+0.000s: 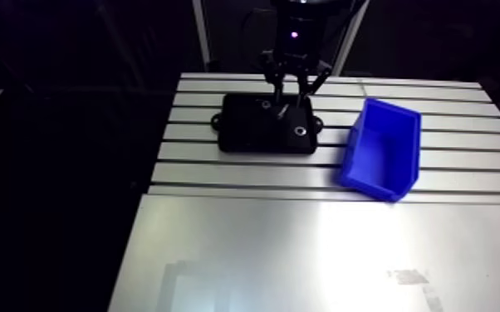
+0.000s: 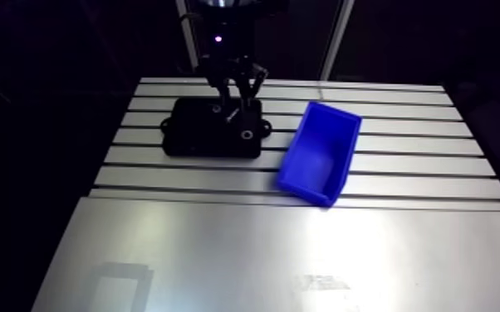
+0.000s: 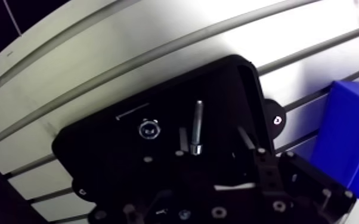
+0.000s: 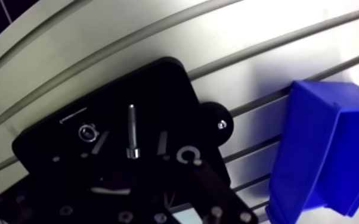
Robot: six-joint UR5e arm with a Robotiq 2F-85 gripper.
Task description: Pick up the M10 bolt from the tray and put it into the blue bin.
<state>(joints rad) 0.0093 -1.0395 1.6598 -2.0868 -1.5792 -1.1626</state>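
So the M10 bolt (image 4: 132, 128) is lying flat in the black tray (image 3: 110, 155), shiny shank pointing away from the gripper (image 4: 132, 145) and its head end nearest to it. In the wrist view the fingers (image 4: 163, 142) are spread wide with the bolt head sitting in the gap between them, nothing clamped. It looks like they aren't touching it, but it's dark down there. Just beside the bolt in the same tray there's a small round metal part (image 3: 148, 128), could be a nut, can't really tell. The tray sits on the slotted aluminium table (image 1: 303, 249), and the blue bin (image 1: 384, 153) stands near the tray, apart from it, turned at a bit of an angle.
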